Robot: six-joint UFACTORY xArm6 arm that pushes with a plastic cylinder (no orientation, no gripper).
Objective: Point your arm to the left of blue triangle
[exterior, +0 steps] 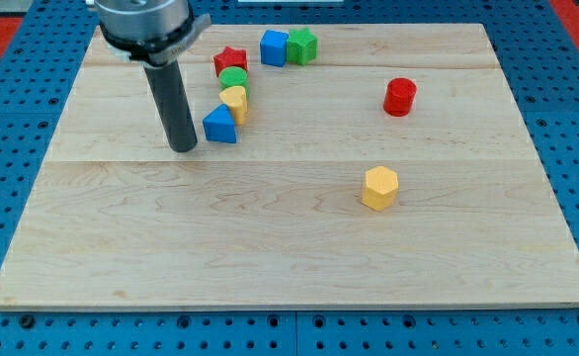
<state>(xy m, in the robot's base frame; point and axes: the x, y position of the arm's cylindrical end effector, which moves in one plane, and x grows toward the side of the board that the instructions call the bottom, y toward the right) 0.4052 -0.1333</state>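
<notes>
The blue triangle [220, 126] lies on the wooden board [289, 227] in the upper left part of the view. My tip [183, 148] rests on the board just to the view's left of the blue triangle, with a narrow gap between them. The dark rod rises from the tip toward the view's top left. A yellow block [234, 102] touches the blue triangle's upper right side.
A green round block [234, 78] and a red star [230, 60] stand in a line above the yellow block. A blue cube [275, 47] and a green block [302, 45] sit at the top. A red cylinder [400, 96] and a yellow hexagon [379, 187] lie to the right.
</notes>
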